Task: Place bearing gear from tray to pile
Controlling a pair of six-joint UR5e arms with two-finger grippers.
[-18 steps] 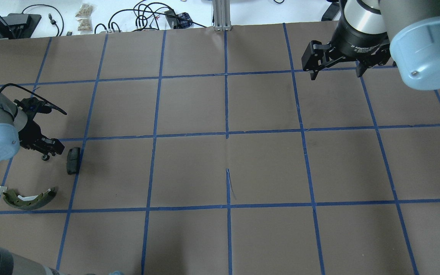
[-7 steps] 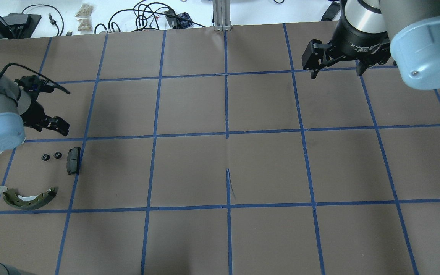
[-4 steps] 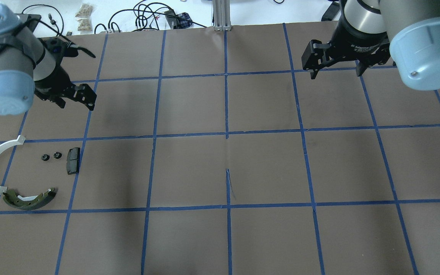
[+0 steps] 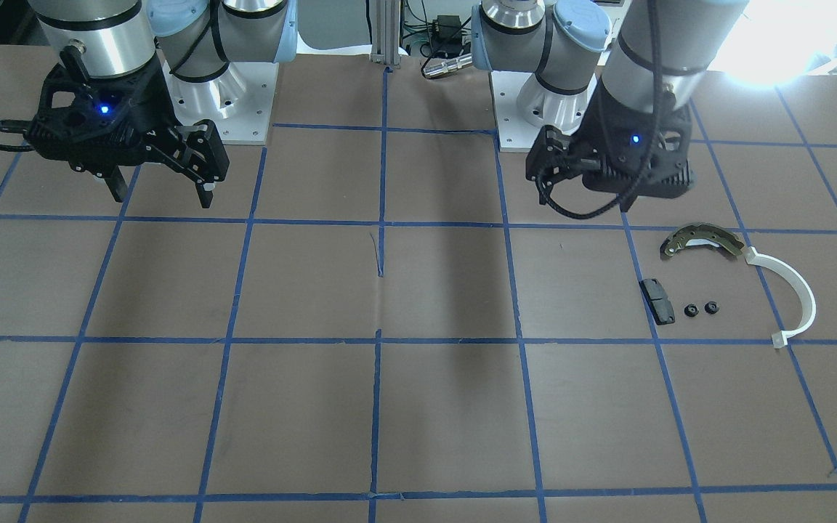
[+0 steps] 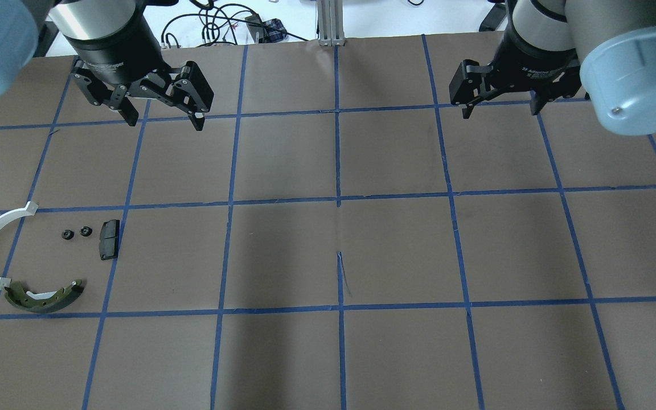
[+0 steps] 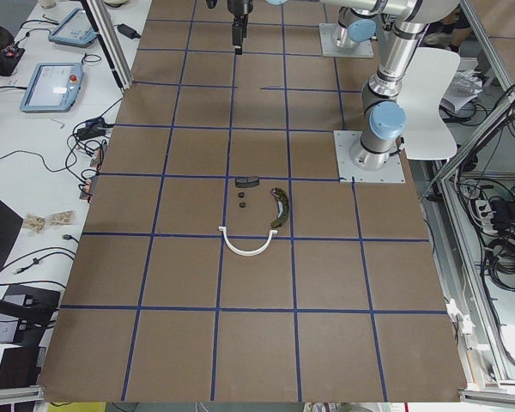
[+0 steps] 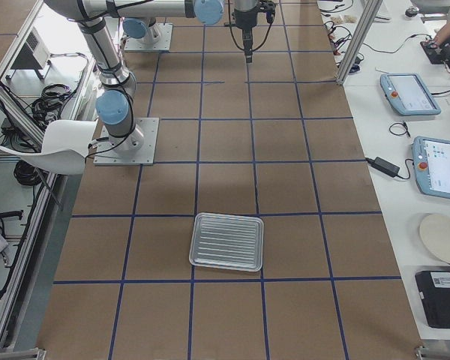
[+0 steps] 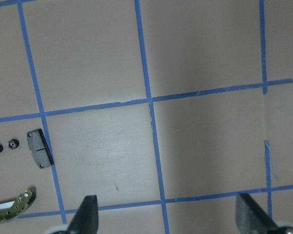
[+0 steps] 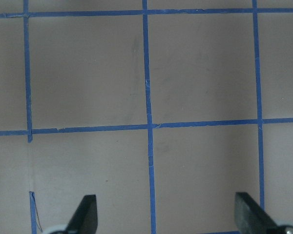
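We find the left tool point(image 5: 165, 122) and the right tool point(image 5: 500, 111) hanging above the counter point(image 5: 282, 250), both spread wide and empty. Two small black bearing gears point(image 5: 76, 232) lie well clear of the left tool, off to its outer side, in the pile point(image 5: 43, 267) just beside the black pad point(image 5: 109, 239). The tray point(image 7: 227, 241), well out beyond the right tool, looks bare. The job appears done, to our eye.
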